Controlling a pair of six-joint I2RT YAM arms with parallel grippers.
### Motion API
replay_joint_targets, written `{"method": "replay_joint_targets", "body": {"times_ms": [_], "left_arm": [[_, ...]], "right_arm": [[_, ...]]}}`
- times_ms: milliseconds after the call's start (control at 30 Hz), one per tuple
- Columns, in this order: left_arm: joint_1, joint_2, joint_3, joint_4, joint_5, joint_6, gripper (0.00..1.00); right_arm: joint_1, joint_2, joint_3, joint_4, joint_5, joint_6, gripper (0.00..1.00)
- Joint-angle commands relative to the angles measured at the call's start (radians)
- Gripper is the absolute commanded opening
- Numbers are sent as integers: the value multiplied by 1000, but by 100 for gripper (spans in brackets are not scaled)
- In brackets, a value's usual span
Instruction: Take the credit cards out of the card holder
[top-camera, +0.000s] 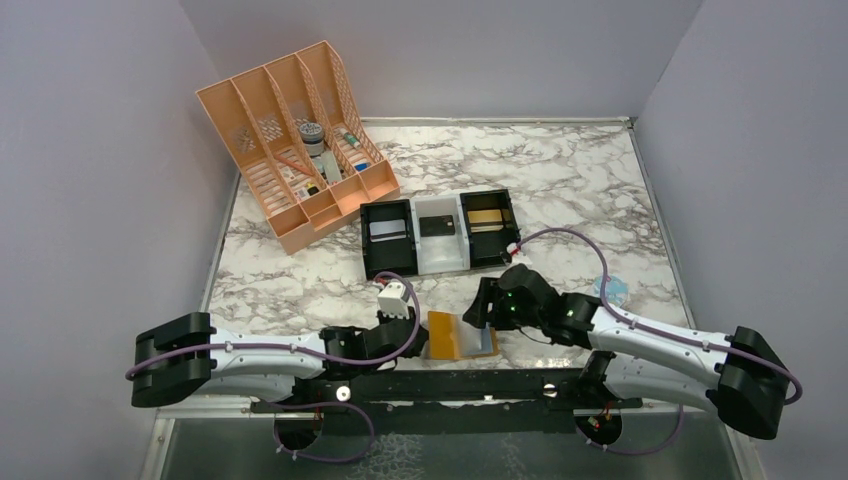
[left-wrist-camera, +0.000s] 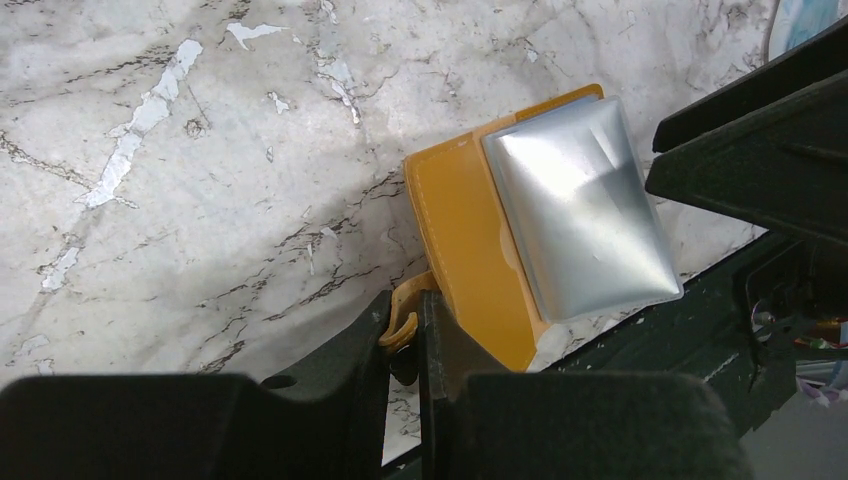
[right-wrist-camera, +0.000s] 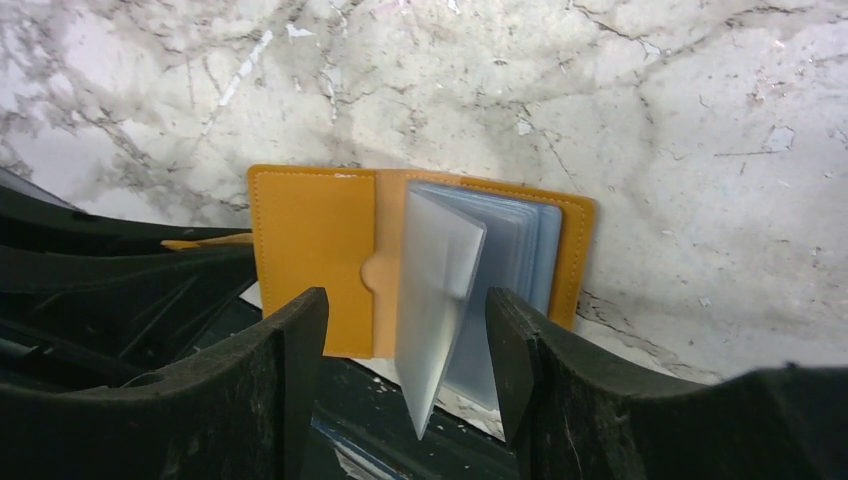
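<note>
Open mustard-tan card holder (top-camera: 442, 336), lower centre of the overhead view, on the marble desk (top-camera: 560, 180). Its tan strap (left-wrist-camera: 398, 300) is clamped by the left end effector (left-wrist-camera: 405, 325). The right end effector (right-wrist-camera: 405, 300) stands partly open astride a translucent sleeve (right-wrist-camera: 435, 290). Best practice: anchor left, draw cards straight out.

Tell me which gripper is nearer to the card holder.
Left. The left gripper is shut on the card holder at its left edge; the right gripper hangs open astride the clear sleeves, not visibly touching.
</note>
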Motion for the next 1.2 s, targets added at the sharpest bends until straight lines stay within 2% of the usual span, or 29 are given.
{"method": "replay_joint_targets", "body": {"times_ms": [0, 267, 600, 1167], "left_arm": [[-2, 5, 34, -30, 2, -1, 9], [-2, 5, 33, -43, -6, -4, 6], [-2, 12, 37, -49, -8, -5, 0], [-2, 60, 46, -29, 1, -5, 0]], "right_arm": [[6, 37, 10, -49, 33, -13, 59], [6, 80, -17, 33, -51, -26, 56], [6, 116, -11, 17, -37, -22, 55], [6, 146, -22, 130, -150, -50, 51]]}}
